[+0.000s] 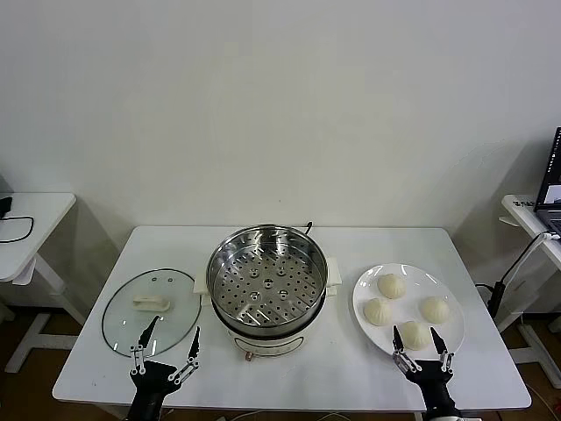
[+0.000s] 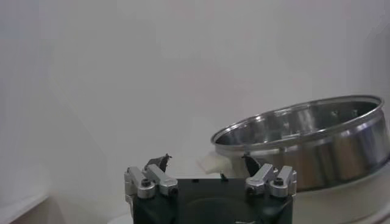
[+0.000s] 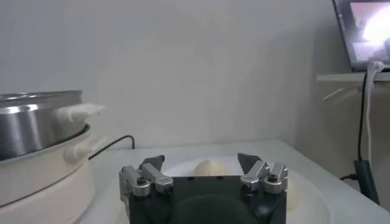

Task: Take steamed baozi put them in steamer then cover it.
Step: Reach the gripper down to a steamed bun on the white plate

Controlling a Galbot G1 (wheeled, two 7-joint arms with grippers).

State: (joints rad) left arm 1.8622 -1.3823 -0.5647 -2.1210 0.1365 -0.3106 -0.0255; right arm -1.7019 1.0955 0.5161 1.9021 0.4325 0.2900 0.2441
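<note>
Seemingly no legible writing; steamer [image 1: 266, 279] unbranded; laptop [image 1: 552, 180] screen unreadable.

This looks like a test room or lab, not a real kitchen. The wall [image 1: 280, 105] is bare and white. A plain white table [image 1: 289, 373] stands in the middle. Another small white table [image 1: 31, 224] stands at one side with a black cable [image 1: 13, 230] on it. At the other side a laptop [image 1: 550, 180] sits on a desk [image 1: 530, 219].

White table [image 1: 351, 368], glass cover [image 1: 151, 310], steamer [image 1: 266, 289], plate [image 1: 368, 285]
</note>
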